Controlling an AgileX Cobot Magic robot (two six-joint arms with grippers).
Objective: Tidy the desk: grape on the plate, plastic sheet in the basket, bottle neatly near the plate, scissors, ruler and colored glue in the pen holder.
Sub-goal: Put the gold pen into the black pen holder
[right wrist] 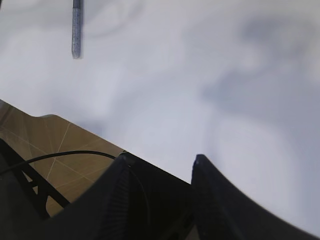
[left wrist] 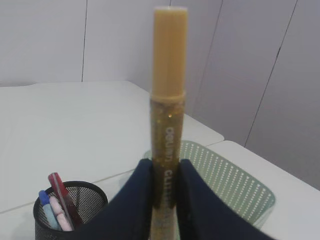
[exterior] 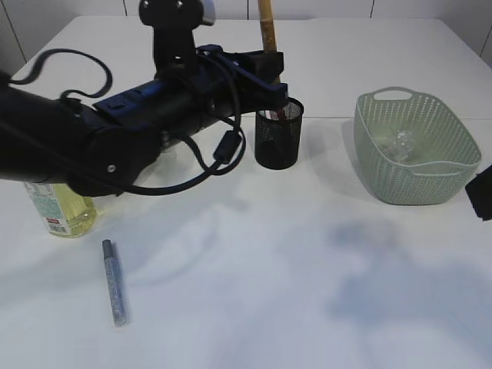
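Observation:
My left gripper (left wrist: 165, 164) is shut on a gold colored glue stick (left wrist: 168, 95), which stands upright. In the exterior view this gripper (exterior: 270, 68) hovers just above the black mesh pen holder (exterior: 278, 138), the gold glue (exterior: 267, 27) sticking up from it. A red item and blue and pink ones stand in the holder (left wrist: 85, 200). A silver colored glue pen (exterior: 115, 283) lies on the table at the front left. The bottle (exterior: 63, 211) of yellow liquid stands behind my left arm. Clear plastic sheet (exterior: 401, 142) lies in the green basket (exterior: 415, 181). My right gripper (right wrist: 162, 161) is open and empty. Grape, plate, scissors and ruler are hidden.
My left arm (exterior: 115, 131) spans the left half of the table with its cable looping down. The right gripper (exterior: 480, 196) hovers near the table's front edge, out of the exterior view. The table's front edge and brown floor (right wrist: 45, 145) show in the right wrist view.

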